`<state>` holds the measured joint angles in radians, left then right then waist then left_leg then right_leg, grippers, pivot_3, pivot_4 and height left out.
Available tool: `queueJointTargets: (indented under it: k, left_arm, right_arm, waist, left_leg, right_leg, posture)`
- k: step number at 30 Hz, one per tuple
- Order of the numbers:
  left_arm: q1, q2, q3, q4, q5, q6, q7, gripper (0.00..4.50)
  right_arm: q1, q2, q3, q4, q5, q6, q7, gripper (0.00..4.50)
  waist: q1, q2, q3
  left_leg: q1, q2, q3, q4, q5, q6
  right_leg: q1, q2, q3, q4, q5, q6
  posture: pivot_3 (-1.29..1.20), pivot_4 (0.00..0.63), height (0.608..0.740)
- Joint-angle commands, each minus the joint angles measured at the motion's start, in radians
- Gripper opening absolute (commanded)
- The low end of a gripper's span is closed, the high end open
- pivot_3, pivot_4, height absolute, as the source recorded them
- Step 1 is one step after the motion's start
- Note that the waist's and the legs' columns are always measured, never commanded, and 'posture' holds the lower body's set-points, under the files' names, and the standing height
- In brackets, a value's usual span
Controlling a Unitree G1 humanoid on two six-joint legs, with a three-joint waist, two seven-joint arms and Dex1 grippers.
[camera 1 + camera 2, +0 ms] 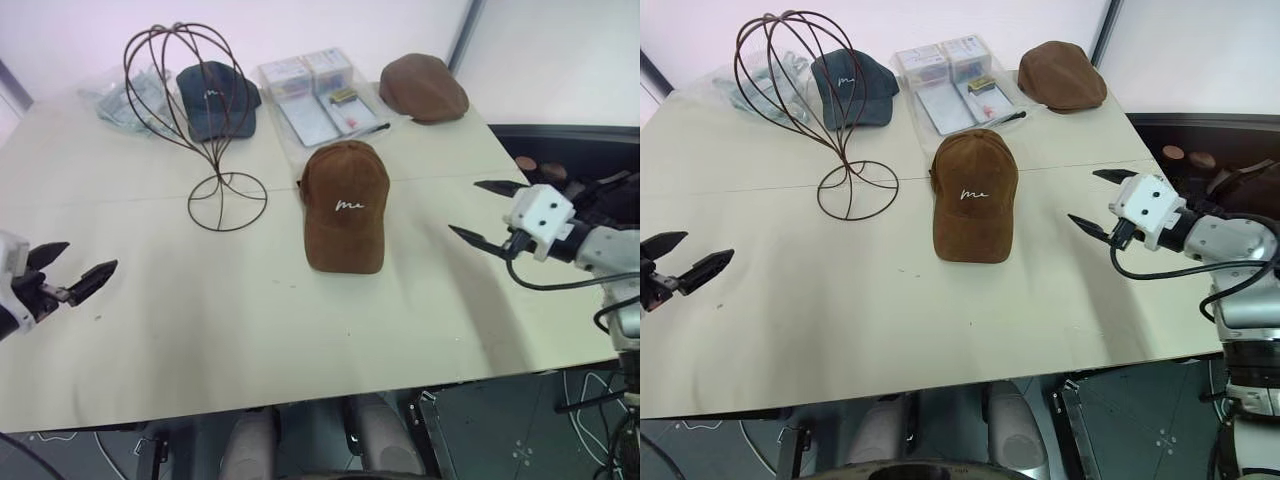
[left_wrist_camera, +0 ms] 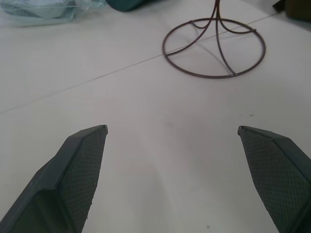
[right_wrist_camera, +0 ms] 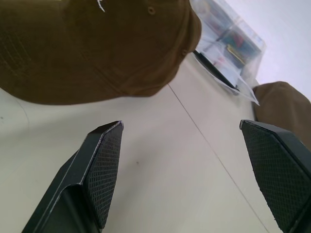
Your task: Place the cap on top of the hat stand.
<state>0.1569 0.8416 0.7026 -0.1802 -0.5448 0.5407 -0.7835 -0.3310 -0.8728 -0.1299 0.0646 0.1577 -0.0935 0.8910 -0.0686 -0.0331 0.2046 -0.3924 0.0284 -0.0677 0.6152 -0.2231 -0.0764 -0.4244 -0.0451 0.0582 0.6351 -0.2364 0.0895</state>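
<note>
Pale beige surface [image 1: 200,330] carries everything; we work down from it by size. The hat stand [image 1: 205,120], dark wire with a domed cage on a slim stem and ring base, stands upright toward the far left, its dome bare. The cap [image 1: 345,205], brown suede-like with white script, lies flat near the middle, brim toward us, just right of the stand's ring base and apart from it.

Step in hand, as we judge it: the approach, before any grasp. The right gripper [image 1: 487,213] hangs above the surface to the cap's right, fingers spread wide, nothing between them, near the cap but not touching. The left gripper [image 1: 73,268] hovers at the near left edge, fingers also apart and empty, well apart from the stand.

Next move, in our judgement: bring the right fingers in onto the crown or the brim's edge, close on fabric, lift, carry left and lower the crown over the dome. The soft crown may fold under a pinch, and the light stand might tip if nudged.

Hard to make out: the navy cap [image 1: 215,95] sits behind the wire cage, partly screened by it. The flat cap [image 1: 422,88] lies far right. The clear packets [image 1: 320,95] hold small items we cannot identify. The right wrist view cuts off most of the cap.
</note>
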Motion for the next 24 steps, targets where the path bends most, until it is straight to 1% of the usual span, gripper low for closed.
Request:
queueJointTargets:
  k: [1,9,24]
  left_arm:
    - [0.011,0.007,0.068,-0.042,-0.028,0.007,0.001,4.5]
    - [0.047,0.03,0.073,-0.048,-0.012,0.014,-0.021,4.5]
    - [-0.003,0.042,0.051,-0.026,-0.011,0.011,-0.031,4.5]
  right_arm:
    - [-0.011,0.003,-0.013,-0.018,0.001,-0.008,-0.008,3.92]
    - [0.013,-0.005,-0.027,-0.027,0.0,-0.005,-0.007,3.92]
    - [0.028,-0.003,-0.027,-0.032,-0.006,-0.02,-0.01,3.92]
  waist:
    - [0.0,0.0,0.0]
    - [0.0,0.0,0.0]
    - [0.0,0.0,0.0]
  left_leg:
    - [0.0,0.0,0.0,0.0,0.0,0.0]
    - [0.0,0.0,0.0,0.0,0.0,0.0]
    - [0.0,0.0,0.001,0.0,0.0,0.0]
  right_leg:
    - [0.0,0.0,0.0,0.0,0.0,0.0]
    - [0.0,0.0,0.0,0.0,0.0,0.0]
    - [0.0,0.0,0.0,0.0,0.0,0.0]
  posture:
    - [0.0,0.15,0.74]
    - [0.0,0.15,0.74]
    - [0.0,0.15,0.74]
